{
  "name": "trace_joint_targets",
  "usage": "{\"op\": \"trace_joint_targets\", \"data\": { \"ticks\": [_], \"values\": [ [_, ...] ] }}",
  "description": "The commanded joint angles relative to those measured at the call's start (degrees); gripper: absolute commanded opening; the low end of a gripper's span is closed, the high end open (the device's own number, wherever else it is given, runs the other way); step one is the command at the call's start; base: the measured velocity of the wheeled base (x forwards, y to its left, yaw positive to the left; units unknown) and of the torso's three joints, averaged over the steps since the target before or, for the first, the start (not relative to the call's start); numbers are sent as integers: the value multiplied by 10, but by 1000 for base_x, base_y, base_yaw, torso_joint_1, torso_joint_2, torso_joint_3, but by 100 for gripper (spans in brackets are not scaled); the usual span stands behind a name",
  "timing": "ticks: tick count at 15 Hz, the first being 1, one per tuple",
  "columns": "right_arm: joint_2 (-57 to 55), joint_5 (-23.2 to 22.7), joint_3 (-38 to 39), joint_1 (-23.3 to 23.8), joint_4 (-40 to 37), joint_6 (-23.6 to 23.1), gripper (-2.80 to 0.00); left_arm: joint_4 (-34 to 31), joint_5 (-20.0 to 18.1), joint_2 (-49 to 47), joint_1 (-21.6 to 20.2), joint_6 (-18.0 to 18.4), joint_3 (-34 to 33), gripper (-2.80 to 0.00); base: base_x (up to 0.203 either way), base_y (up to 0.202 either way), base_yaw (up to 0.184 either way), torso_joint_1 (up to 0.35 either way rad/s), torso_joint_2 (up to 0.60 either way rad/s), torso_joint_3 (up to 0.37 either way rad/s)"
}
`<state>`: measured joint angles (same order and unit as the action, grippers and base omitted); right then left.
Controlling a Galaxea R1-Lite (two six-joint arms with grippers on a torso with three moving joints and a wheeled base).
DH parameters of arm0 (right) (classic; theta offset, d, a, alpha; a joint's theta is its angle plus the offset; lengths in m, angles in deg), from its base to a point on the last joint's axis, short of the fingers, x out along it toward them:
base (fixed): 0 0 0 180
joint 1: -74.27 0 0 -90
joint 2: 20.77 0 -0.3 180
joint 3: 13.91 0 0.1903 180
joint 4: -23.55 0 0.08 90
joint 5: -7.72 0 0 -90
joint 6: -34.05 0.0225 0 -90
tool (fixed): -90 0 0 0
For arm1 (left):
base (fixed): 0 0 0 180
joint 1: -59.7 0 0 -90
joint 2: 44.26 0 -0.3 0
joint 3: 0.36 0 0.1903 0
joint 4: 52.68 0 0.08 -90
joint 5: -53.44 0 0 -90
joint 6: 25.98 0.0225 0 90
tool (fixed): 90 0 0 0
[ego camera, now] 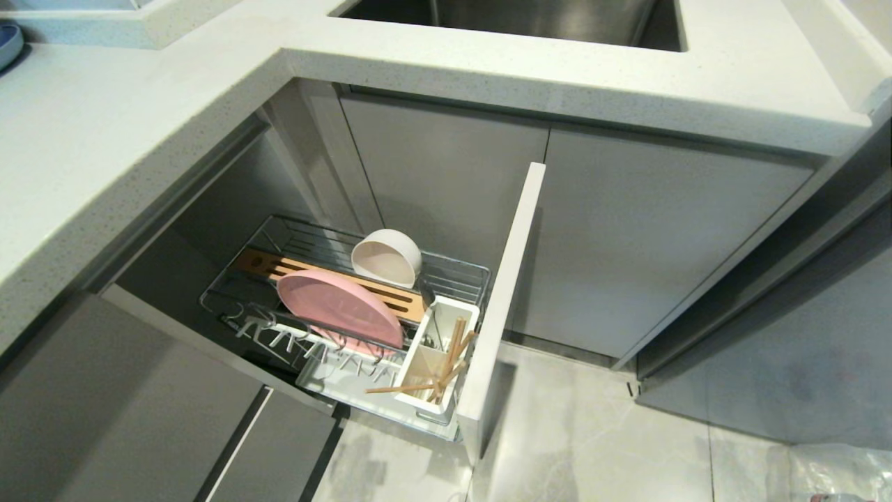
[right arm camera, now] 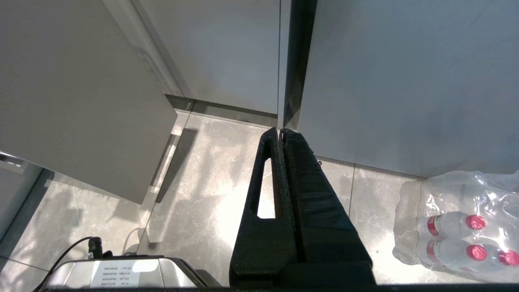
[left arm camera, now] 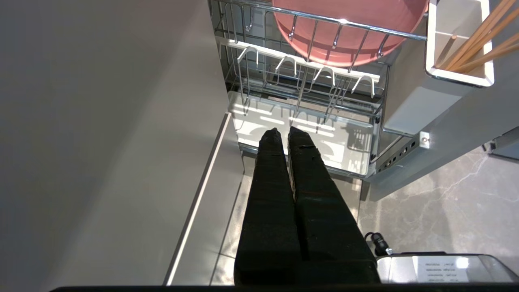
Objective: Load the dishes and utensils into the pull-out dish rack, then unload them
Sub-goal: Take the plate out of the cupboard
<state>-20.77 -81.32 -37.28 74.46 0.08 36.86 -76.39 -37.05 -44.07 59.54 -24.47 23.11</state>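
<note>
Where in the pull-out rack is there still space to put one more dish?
The slotted bamboo strip is bare behind the pink round plate, left of the off-white round bowl. The white hooked row in front holds nothing. The white plastic utensil cup is crowded with light-wooden chopsticks.

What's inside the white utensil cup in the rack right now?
Light wooden chopsticks stand in the white utensil cup, leaning across its compartments, one tipped out over the rim. A small dark item sits near the cup's far end; the walls hide what it is, and the cup's bottom.
</note>
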Motion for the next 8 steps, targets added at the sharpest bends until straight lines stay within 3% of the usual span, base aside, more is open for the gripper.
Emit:
{"op": "trace_joint_targets", "data": {
  "ticks": [1,8],
  "values": [
    [0,0,1,0,0,0,-280,0,0,0,0,-1,0,-280,0,0,0,0,0,0],
    [0,0,1,0,0,0,-280,0,0,0,0,-1,0,-280,0,0,0,0,0,0]
  ]
}}
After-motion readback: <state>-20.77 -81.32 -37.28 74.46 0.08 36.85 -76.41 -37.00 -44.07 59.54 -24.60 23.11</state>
